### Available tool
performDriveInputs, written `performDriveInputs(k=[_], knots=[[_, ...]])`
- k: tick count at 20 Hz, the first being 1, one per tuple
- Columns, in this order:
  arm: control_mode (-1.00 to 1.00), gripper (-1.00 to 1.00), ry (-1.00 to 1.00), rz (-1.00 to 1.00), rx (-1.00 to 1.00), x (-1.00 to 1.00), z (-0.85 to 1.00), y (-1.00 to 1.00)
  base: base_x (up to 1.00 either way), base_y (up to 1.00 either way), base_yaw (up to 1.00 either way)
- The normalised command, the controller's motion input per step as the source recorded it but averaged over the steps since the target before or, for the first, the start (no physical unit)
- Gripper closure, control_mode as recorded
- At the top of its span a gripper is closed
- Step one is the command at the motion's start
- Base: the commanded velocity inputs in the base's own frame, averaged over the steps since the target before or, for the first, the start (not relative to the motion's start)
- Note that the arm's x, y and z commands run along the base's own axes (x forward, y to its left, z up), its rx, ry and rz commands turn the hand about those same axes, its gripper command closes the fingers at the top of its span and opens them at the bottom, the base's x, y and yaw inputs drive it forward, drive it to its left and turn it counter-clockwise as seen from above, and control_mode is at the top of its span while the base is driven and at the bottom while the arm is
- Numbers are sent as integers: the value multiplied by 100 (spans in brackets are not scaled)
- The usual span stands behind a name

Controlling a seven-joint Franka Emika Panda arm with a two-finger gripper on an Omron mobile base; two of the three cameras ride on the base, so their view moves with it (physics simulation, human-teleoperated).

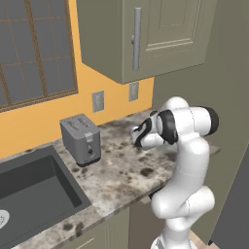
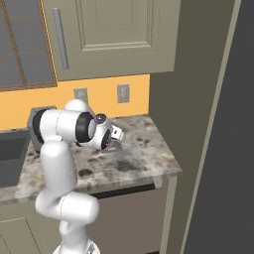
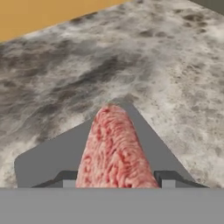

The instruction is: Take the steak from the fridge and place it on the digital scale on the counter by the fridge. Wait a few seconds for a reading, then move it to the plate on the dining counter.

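Steak [image 3: 114, 151] is sitting clamped between the end effector [image 3: 114, 180] fingertips, hanging just above the grey digital scale [image 3: 48, 159] lying on the mottled counter [image 3: 175, 65]. Toaster [image 1: 80, 139] is standing further along the counter beside a dark sink [image 1: 29, 194], whose basin is holding something pale, partly cut off.

Arm folded low; hand [image 3: 113, 180] clamped, fingers [image 3: 65, 179] apart.
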Motion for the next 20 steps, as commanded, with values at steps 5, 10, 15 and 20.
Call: performDriveInputs(k=[5, 10, 15, 20], knots=[[-100, 100, -15, 0, 0, -48, 70, 0, 0, 0, 0], [-100, 100, -19, 0, 0, -59, 100, 0, 0, 0, 0], [-100, 100, -7, 0, 2, -63, 100, -3, 0, 0, 0], [-100, 100, 0, 0, 2, -54, 100, -17, 0, 0, 0]])
